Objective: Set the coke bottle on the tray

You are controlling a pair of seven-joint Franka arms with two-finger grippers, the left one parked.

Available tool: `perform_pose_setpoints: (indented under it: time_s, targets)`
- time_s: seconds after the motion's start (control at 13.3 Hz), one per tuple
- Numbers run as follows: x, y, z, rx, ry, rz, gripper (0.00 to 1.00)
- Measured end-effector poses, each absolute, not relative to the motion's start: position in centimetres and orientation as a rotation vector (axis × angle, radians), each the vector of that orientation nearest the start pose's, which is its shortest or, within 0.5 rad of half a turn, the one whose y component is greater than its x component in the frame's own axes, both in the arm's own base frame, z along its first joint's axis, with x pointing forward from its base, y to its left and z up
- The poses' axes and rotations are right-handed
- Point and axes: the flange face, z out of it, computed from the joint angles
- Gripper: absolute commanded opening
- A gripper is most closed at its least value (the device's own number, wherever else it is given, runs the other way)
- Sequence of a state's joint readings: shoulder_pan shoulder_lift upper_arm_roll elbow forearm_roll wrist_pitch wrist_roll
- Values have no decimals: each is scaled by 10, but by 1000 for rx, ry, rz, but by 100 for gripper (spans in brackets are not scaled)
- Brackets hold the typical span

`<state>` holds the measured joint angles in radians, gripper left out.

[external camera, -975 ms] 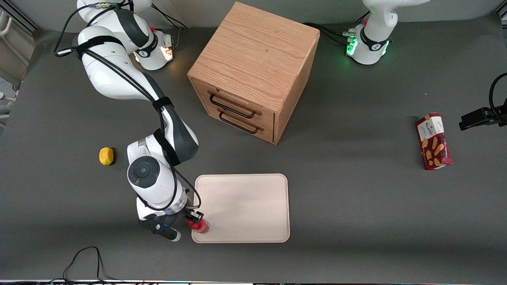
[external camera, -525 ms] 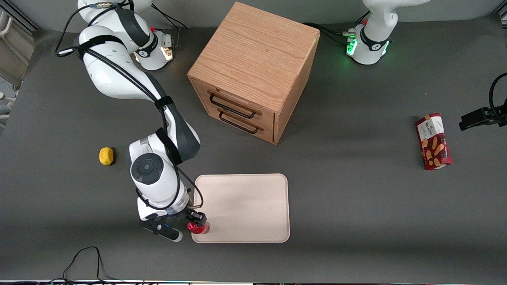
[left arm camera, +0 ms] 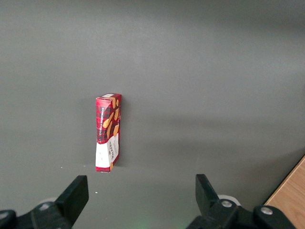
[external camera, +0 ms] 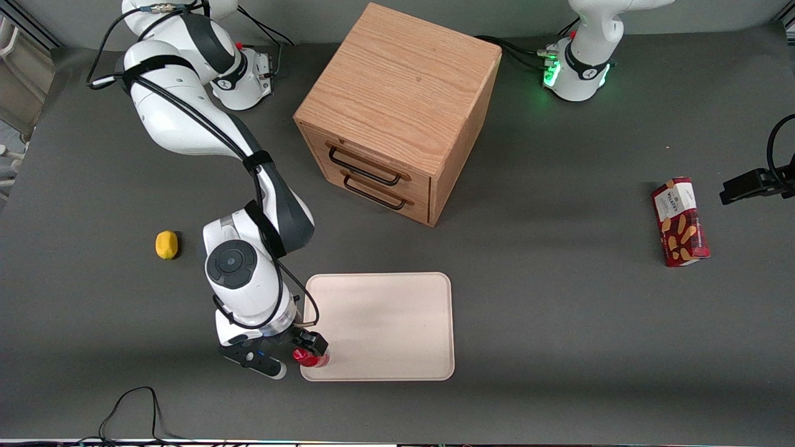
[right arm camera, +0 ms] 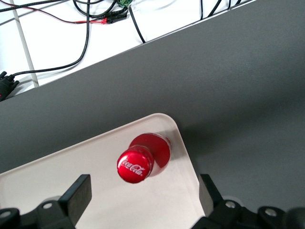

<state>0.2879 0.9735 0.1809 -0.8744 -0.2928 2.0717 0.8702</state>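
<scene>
Coke bottle upright in tray corner — claw spread above it.

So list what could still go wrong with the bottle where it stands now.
1. The coke bottle stands upright close to a corner of the tray, beside the rim; a small nudge might send it over the edge.
2. The gripper hangs open above it, fingers either side of the cap. Pulling away sideways instead of straight up could clip the cap and topple the bottle.
</scene>
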Motion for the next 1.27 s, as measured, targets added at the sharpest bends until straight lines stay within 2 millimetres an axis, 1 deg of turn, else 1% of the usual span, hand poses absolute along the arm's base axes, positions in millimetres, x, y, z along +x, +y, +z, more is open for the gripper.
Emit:
perform_pose_setpoints:
  time_s: [0.3,0.38,0.53,0.67,0.75,0.9,0.97,1.05,1.12,1.2,1.27]
  targets:
    - [752,293,340,-3039,599,-376,100]
    - [750,292,345,-3052,605,-354,100]
    - [744,290,369,-3079,621,-314,100]
    - [731,287,400,-3115,628,-239,100]
    - [722,284,416,-3142,598,-174,100]
    - [704,272,445,-3174,454,-47,100]
    - [693,262,458,-3179,376,3,100]
    - [682,247,470,-3185,292,42,100]
    - [668,226,483,-3191,194,78,100]
    - [652,197,498,-3190,78,115,100]
    - [633,164,513,-3191,-40,150,100]
